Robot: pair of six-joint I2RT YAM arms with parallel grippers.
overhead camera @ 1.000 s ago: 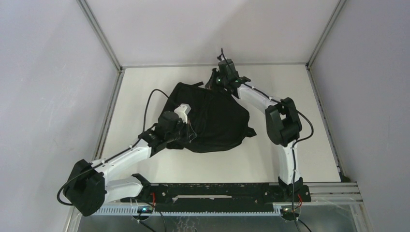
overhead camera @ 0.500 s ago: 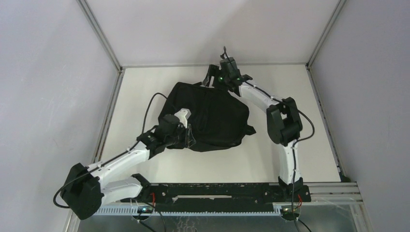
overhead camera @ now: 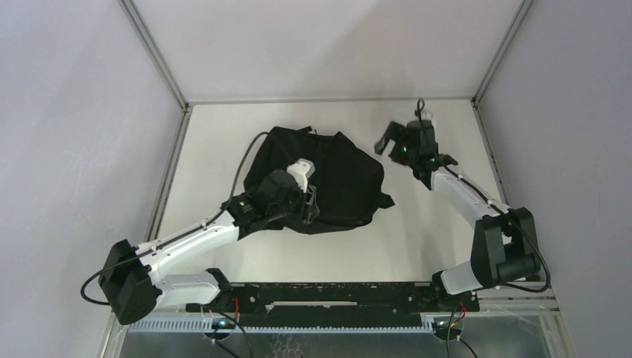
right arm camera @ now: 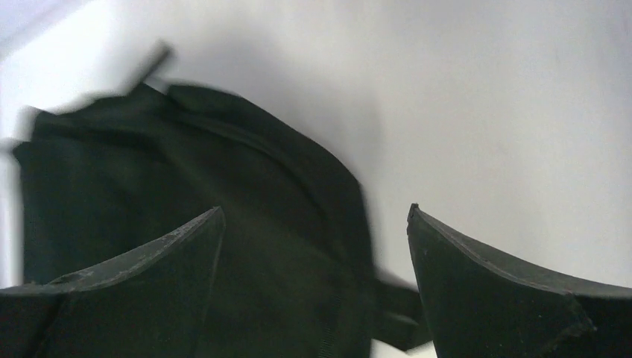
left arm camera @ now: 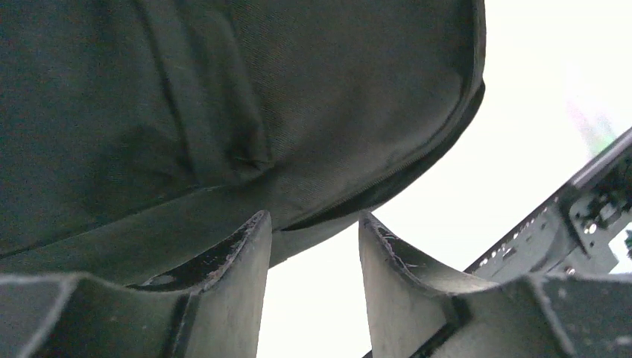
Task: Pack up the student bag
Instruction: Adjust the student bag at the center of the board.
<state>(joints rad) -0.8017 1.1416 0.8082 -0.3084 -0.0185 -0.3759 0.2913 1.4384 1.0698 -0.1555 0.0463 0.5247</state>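
Note:
The student bag (overhead camera: 339, 175), black and rounded, lies flat in the middle of the white table. My left gripper (overhead camera: 309, 201) hovers over its near edge, open, with the bag's edge and the white table showing between its fingers. In the left wrist view the bag (left arm camera: 223, 97) fills the upper left, just beyond the left gripper (left arm camera: 313, 224). My right gripper (overhead camera: 385, 142) hangs to the right of the bag, apart from it and wide open. The right wrist view shows the bag (right arm camera: 186, 186), blurred, beyond the empty right gripper (right arm camera: 313, 216). No books or pens are visible.
A black strap end (overhead camera: 385, 202) sticks out at the bag's right side. The left arm's cable (overhead camera: 240, 160) loops over the bag's left edge. The black mounting rail (overhead camera: 335, 292) runs along the near edge. Grey walls close in the table on three sides.
Both grippers went from shut to open and let go of the bag. The right arm swung right, away from the bag's far edge. The left gripper shifted slightly right.

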